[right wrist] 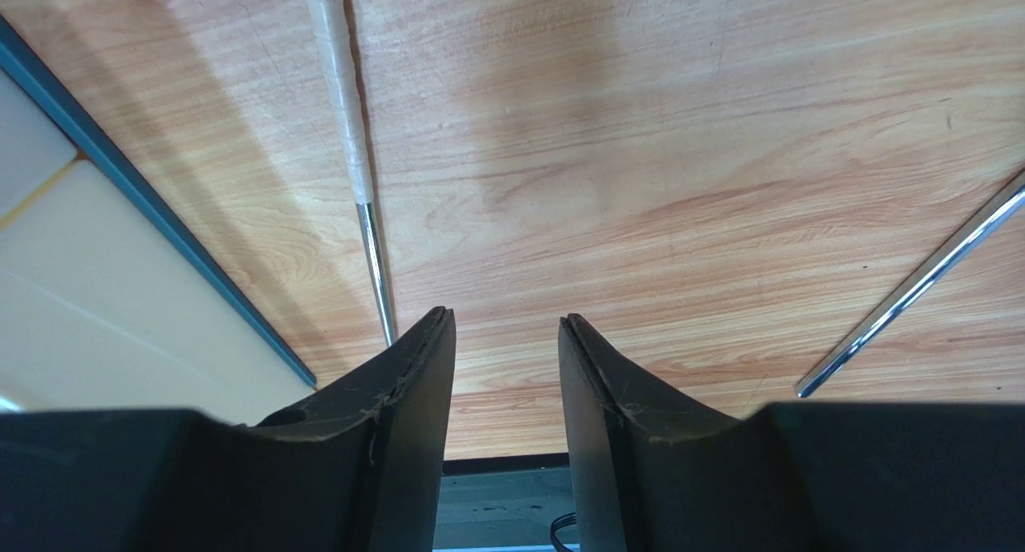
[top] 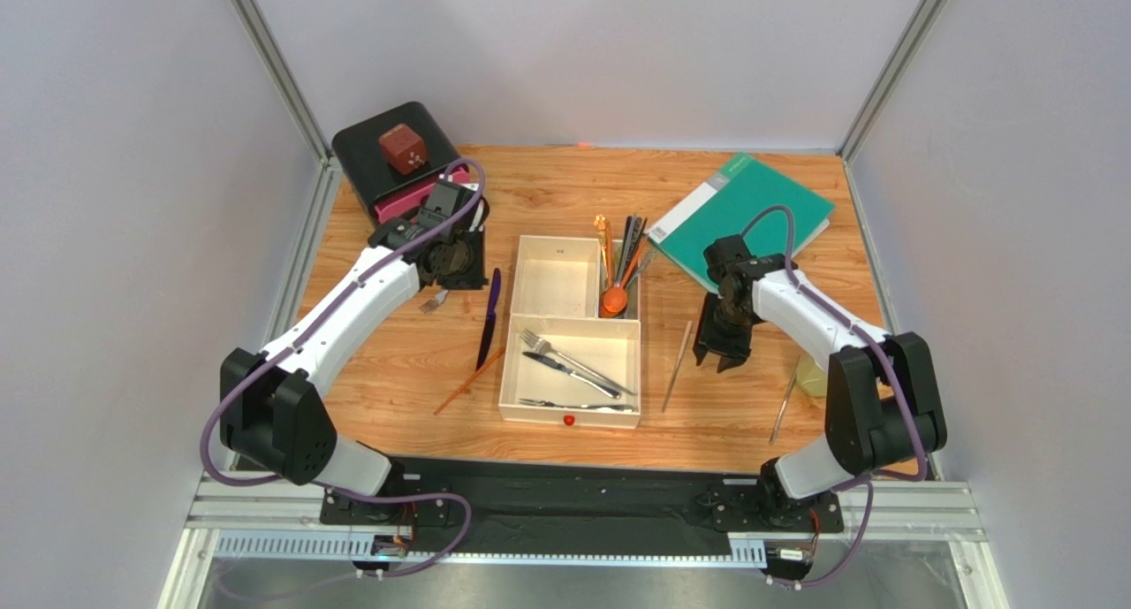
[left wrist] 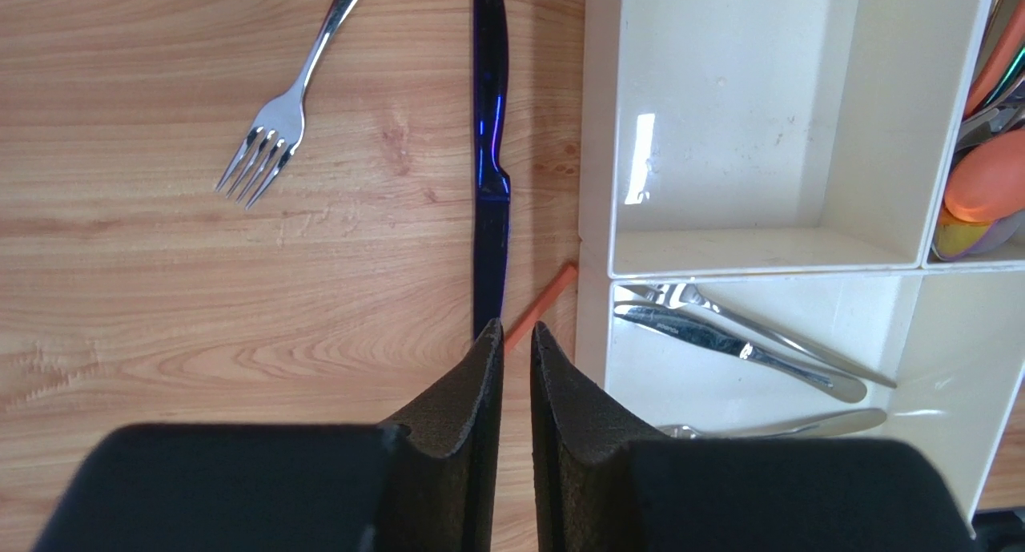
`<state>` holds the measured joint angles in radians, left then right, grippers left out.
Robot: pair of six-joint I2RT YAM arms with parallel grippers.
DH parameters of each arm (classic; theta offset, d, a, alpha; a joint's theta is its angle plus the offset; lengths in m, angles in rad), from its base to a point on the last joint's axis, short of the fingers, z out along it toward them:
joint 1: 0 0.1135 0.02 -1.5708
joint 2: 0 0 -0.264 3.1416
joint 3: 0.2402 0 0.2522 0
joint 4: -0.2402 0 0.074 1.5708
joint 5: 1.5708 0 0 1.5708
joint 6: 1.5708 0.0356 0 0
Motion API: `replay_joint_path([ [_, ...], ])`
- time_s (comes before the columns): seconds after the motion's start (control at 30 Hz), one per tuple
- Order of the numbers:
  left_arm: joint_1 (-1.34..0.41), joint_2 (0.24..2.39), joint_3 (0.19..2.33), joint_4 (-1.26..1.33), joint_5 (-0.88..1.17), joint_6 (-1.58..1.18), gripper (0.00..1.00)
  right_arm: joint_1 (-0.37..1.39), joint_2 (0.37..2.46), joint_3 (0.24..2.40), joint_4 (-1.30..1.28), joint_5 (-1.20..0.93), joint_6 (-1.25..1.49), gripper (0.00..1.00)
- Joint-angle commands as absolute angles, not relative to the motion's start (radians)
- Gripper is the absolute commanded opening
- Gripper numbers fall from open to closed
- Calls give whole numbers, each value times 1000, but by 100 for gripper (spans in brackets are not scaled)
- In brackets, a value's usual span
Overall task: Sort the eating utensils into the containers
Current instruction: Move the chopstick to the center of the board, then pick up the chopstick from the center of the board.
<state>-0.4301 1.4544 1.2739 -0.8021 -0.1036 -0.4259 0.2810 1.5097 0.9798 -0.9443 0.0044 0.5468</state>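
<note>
The cream-white tray [top: 509, 371] holds silver cutlery [top: 571, 364] in its large compartment, and an orange spoon [top: 613, 298] with several other utensils in the small right one. A blue-purple knife [top: 490, 317], a silver fork [top: 434, 300] and an orange chopstick [top: 467, 381] lie on the table left of it. My left gripper [top: 452, 267] hovers there, jaws barely apart and empty. In the left wrist view its tips [left wrist: 515, 330] sit over the knife [left wrist: 490, 156]. My right gripper [top: 724, 357] is open and empty [right wrist: 505, 321] beside a silver chopstick [right wrist: 349, 131].
A black box with pink drawers [top: 398, 158] stands at the back left, a green book [top: 740, 218] at the back right. A pale yellow cup [top: 810, 374] and another silver chopstick [top: 783, 410] lie near the right arm. The tray wall [right wrist: 72, 312] is close on the right gripper's left.
</note>
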Motion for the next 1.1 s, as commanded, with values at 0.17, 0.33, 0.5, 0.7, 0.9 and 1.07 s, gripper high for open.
replay_joint_path([
  [0.17, -425, 1420, 1250, -755, -66, -466, 20, 241, 1361, 917, -947, 30, 502, 61],
  [0.33, -425, 1437, 1305, -793, -64, -448, 21, 181, 1301, 876, -920, -31, 495, 60],
  [0.5, -425, 1442, 1336, -819, -80, -426, 21, 179, 1151, 876, -951, -51, 509, 59],
  [0.7, -425, 1387, 1279, -787, -58, -417, 22, 172, 973, 828, -967, -26, 520, 74],
  [0.9, -425, 1325, 1171, -694, 43, -462, 22, 170, 1044, 913, -1057, -2, 558, 72],
  [1.07, -426, 1347, 1184, -698, 54, -414, 22, 146, 1176, 940, -1192, 46, 558, 70],
])
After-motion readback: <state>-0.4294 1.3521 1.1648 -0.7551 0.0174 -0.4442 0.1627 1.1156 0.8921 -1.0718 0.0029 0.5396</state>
